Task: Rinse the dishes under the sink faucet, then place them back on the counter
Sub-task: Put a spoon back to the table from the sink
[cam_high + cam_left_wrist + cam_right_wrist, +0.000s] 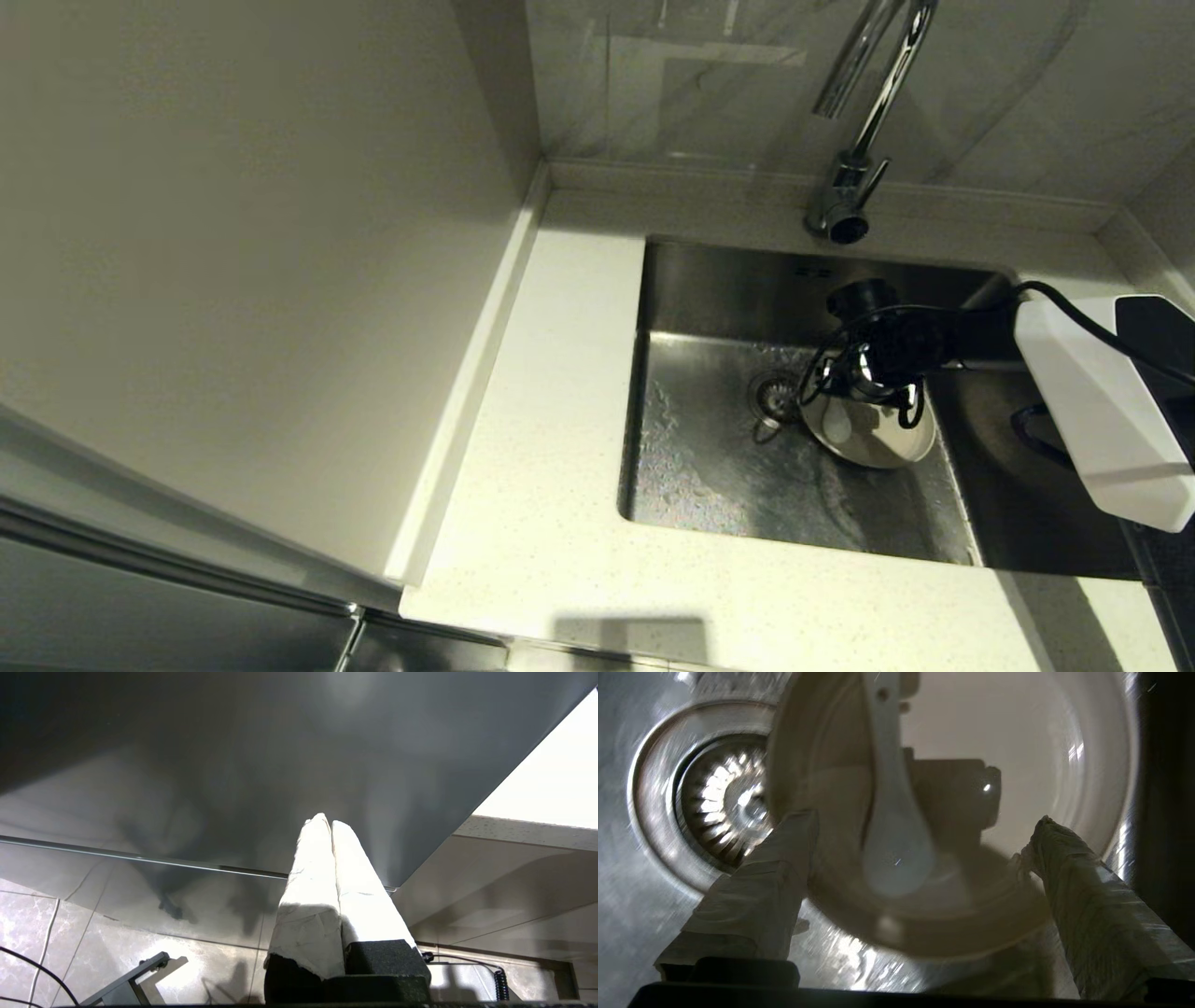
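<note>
With its fingers (1069, 858) spread wide and empty over the plate (873, 439) and spoon (896, 849) in the sink (709, 467), the right gripper (920, 844) should probably straddle the plate's rim before closing.

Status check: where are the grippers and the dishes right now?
Right gripper open, down in the sink, fingers astride the plate. Spoon lying on plate, beside the drain strainer. Left gripper shut, parked off-counter. Nothing blocking.
</note>
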### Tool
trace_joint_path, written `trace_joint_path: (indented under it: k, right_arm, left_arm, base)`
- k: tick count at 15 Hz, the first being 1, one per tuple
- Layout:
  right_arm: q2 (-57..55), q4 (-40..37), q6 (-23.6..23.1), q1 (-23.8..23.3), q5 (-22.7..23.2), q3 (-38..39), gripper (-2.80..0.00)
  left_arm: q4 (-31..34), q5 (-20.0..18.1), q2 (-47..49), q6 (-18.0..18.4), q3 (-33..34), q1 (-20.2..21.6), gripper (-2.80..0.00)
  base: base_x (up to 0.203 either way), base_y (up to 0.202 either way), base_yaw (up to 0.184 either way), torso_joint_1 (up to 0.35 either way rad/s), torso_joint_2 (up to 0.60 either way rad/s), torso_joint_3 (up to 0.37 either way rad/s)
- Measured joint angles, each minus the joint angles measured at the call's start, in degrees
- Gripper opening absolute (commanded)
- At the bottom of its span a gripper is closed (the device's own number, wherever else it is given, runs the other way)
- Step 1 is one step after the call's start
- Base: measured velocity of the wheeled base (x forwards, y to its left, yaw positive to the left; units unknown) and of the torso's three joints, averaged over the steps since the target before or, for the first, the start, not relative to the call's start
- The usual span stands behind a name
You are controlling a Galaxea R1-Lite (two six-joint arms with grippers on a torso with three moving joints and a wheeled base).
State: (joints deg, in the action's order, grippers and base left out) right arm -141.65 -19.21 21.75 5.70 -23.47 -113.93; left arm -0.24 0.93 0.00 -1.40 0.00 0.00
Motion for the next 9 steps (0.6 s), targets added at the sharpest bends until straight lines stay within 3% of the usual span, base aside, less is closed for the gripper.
trace_joint_path:
  k: [9]
  right_arm:
    - [-1.6, 1.4, -0.8, -0.6, -0.1, 0.0, 0.00]
  left_arm:
    - [0.0, 0.0, 0.0, 0.0, 0.0, 0.0, -2.80]
  base:
    - [0.000, 0.000, 0.000, 0.000, 0.00, 0.000]
